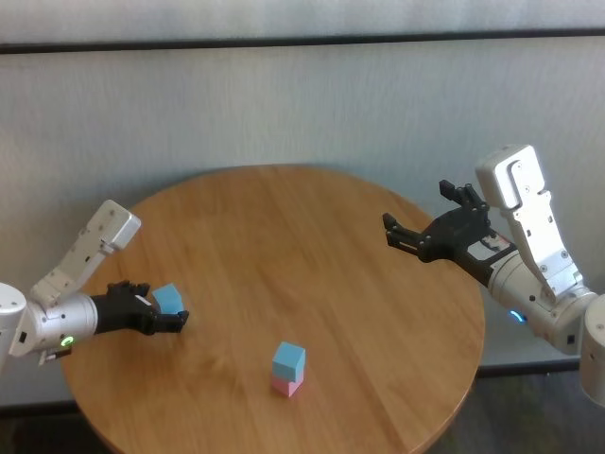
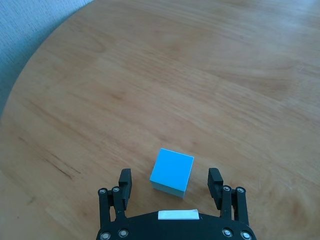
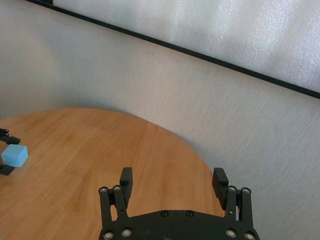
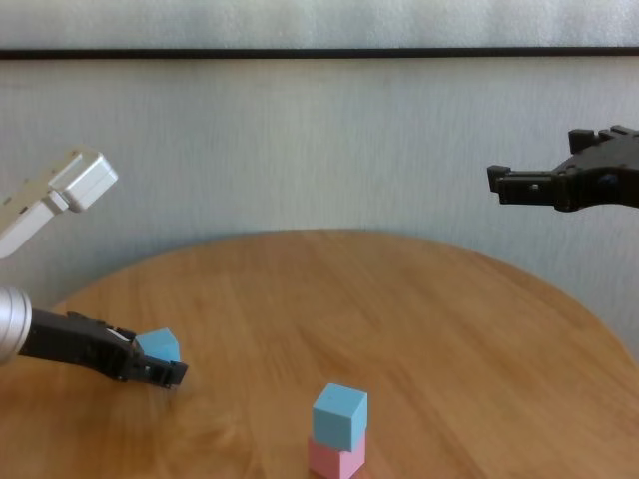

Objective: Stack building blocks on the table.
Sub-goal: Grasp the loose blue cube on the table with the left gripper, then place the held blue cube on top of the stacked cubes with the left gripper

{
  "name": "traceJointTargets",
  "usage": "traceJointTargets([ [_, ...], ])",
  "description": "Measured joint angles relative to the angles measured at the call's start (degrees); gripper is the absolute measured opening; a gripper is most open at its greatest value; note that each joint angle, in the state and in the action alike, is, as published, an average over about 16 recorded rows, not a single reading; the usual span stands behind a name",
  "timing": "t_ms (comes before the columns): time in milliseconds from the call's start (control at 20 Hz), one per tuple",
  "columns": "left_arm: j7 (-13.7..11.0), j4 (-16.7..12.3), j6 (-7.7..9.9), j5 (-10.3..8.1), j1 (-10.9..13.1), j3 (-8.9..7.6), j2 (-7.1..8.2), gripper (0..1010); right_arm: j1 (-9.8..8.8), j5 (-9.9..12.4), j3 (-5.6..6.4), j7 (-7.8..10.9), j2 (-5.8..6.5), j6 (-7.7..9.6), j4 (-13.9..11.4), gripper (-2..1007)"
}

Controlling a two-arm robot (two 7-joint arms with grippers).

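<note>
Left wrist view: the left gripper has its fingers apart around a light blue cube (not touching it). The right gripper, fingers apart too, hangs above the table.

A pale textured wall (dark horizontal strip above) fills the background.

Bright, even, diffuse daylight, no hard glare. Soft shadows only: faint one under the loose blue block, another beside the two-block stack. Mild sheen on the table. Slight softness throughout, wall texture washed out. No obvious edge distortion.
</note>
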Motion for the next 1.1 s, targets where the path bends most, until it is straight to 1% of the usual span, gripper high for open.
traceJointTargets([
  [250, 0.0, 0.0, 0.06, 0.00, 0.0, -0.02, 0.01, 957, 0.00, 0.0, 0.00, 0.00, 0.00, 0.00, 0.0, 1005],
  [500, 0.0, -0.1, -0.02, -0.01, 0.0, -0.01, 0.05, 871, 0.00, 0.0, 0.00, 0.00, 0.00, 0.00, 0.0, 1005],
  [1100, 0.1, -0.3, -0.09, -0.12, 0.2, -0.10, 0.11, 514, 0.00, 0.0, 0.00, 0.00, 0.00, 0.00, 0.0, 1005],
])
